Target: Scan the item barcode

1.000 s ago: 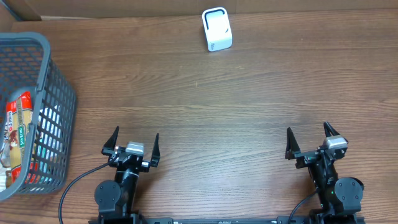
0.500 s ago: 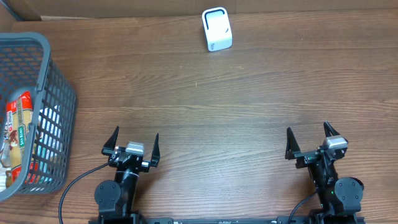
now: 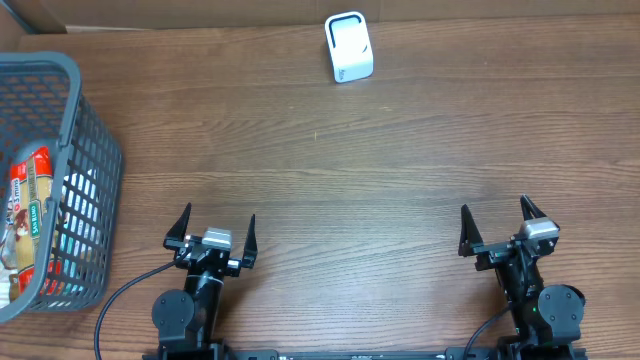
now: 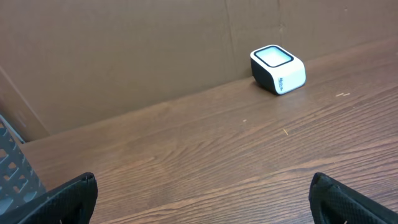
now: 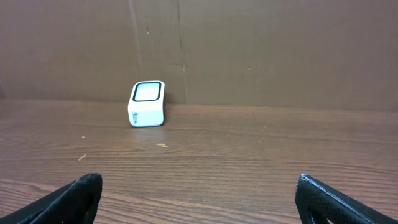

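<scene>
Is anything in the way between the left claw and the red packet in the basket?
Yes: the grey mesh wall of the basket stands between the left gripper and the red packet lying inside it. From above, nothing visible covers the packet.

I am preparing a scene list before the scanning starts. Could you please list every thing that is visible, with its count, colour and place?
scanner: one, white with a dark-rimmed window, far side of the table, near the wall
basket: one, grey mesh, at the table's left edge
packages: several inside the basket, exact count unclear; one red-and-cream pack, others bluish and white
table: one, brown wood
cardboard wall: brown, behind the table
cable: one, black, by the left arm's base
left gripper: one, black, open, near edge on the left, holding nothing
right gripper: one, black, open, near edge on the right, holding nothing
</scene>
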`<state>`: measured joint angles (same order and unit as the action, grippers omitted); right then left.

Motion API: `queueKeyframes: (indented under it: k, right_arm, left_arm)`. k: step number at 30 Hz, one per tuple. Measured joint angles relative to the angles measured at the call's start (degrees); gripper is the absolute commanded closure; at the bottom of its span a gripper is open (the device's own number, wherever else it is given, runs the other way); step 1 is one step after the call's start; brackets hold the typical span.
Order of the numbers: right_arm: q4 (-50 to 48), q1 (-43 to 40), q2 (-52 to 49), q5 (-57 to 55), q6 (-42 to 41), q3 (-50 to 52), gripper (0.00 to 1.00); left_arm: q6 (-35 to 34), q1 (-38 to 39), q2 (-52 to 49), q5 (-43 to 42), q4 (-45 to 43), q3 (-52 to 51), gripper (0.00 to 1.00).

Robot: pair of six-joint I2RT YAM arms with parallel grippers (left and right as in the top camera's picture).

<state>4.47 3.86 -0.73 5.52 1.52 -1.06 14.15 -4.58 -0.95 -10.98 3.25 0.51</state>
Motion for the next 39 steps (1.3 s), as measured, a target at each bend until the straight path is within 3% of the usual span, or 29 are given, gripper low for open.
queueKeyframes:
  k: [39]
  right_arm:
    - [0.00,0.00,0.00,0.00,-0.02,0.00,0.00]
  left_arm:
    - [0.02,0.00,0.00,1.62,0.20,0.00,0.00]
